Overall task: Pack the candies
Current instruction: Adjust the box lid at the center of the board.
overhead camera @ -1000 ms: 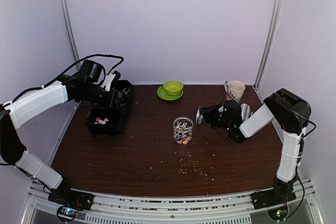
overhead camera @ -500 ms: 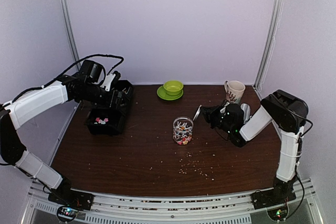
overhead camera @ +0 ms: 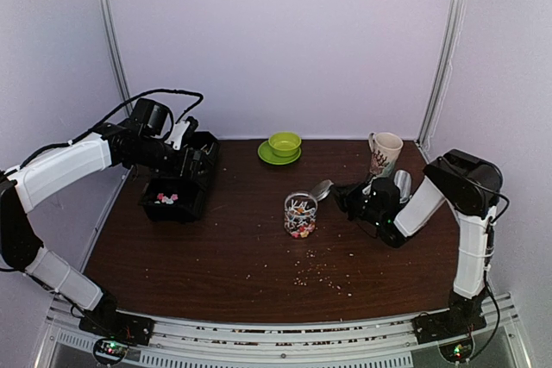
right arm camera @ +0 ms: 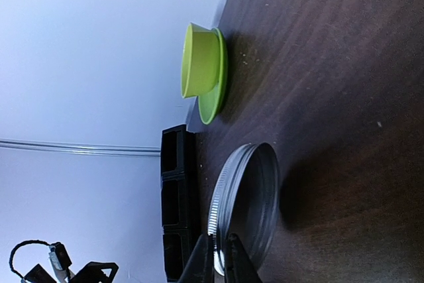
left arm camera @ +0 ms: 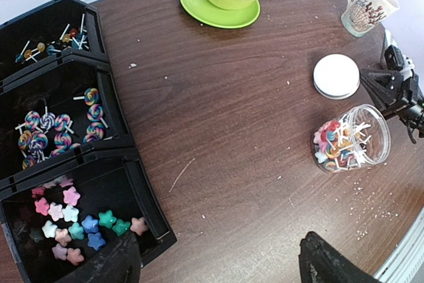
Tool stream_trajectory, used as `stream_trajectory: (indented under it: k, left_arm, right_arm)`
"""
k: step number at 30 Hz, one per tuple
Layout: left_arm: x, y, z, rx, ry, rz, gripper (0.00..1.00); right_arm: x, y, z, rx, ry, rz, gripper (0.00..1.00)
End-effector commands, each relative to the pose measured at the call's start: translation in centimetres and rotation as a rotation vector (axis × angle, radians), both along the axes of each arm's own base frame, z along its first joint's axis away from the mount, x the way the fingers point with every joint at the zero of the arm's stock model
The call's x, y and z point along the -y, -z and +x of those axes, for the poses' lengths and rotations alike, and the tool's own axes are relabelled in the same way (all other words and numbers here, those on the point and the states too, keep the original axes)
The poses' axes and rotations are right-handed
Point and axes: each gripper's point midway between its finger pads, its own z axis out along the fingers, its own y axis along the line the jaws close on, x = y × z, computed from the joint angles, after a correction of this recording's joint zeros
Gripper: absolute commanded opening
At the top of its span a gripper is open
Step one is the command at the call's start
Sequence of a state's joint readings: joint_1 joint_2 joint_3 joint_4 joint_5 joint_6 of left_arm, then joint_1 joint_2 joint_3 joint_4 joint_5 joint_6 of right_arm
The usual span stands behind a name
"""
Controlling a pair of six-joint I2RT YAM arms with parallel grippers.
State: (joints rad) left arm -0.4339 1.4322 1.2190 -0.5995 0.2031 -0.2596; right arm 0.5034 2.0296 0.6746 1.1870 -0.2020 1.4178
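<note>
Candies (left arm camera: 341, 142) fill an open glass jar (overhead camera: 300, 215) at the table's middle. More candies, pastel stars (left arm camera: 69, 220), lie in the nearest compartment of a black organiser (overhead camera: 177, 187), with swirl lollipops (left arm camera: 56, 130) in the compartment behind. My right gripper (right arm camera: 218, 260) is shut on the rim of a metal jar lid (right arm camera: 245, 203), held tilted just right of the jar and above the table. The lid's top shows white (left arm camera: 336, 75) in the left wrist view. My left gripper (left arm camera: 218, 266) hangs open high above the organiser's near corner, holding nothing.
A green bowl on a green saucer (overhead camera: 284, 146) stands at the back centre. A patterned white mug (overhead camera: 385, 149) is at the back right, close behind my right arm. Pale crumbs (overhead camera: 319, 273) are scattered in front of the jar.
My right gripper has turned the lid from near upright to a flatter tilt and carried it slightly left, towards the jar. The left arm has not moved.
</note>
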Motion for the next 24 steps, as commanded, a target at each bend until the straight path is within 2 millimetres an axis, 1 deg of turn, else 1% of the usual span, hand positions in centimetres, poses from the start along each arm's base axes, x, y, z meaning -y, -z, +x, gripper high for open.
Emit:
stream_trajectory:
  k: [1,5,9,12,14,17,21,23,24]
  left_arm:
    - [0.6,-0.6,0.4,0.031,0.018,-0.017,0.85]
    - [0.6,-0.5,0.5,0.029,0.018,-0.018,0.85]
    - [0.6,-0.5,0.5,0.03,0.018,-0.017,0.85]
    - [0.6,-0.4,0.5,0.027,0.018,-0.016,0.85]
    - [0.6,-0.4,0.5,0.027,0.019,-0.016,0.85]
    - [0.6,-0.4,0.5,0.028,0.018,-0.016,0.85]
    - [0.7,-0.3,0.5,0.025,0.018,-0.016,0.85]
    - [0.6,-0.3,0.5,0.024,0.015,-0.015,0.85]
    - [0.6,-0.3,0.5,0.024,0.017,-0.015,0.85]
  right_arm:
    - [0.8,0.5,-0.4,-0.021,0.013,-0.021,0.1]
    - [1.0,0.8,-0.8,-0.026,0.015,-0.025,0.14]
    - [1.1,0.8,-0.9,-0.032,0.01,-0.047,0.21]
    - [1.2,0.8,-1.1,-0.044,0.003,-0.112,0.28]
    - [1.4,1.2,-1.3,-0.077,-0.005,-0.182,0.35]
    - [1.5,0.8,-1.4,-0.101,-0.029,-0.313,0.44]
    - [1.5,-0.4,-1.5,-0.115,-0.077,-0.552,0.56]
    - [1.0,-1.6,-1.3,-0.104,-0.116,-0.643,0.63]
    - [0.8,-1.9,-1.3,-0.109,-0.136,-0.68,0.67]
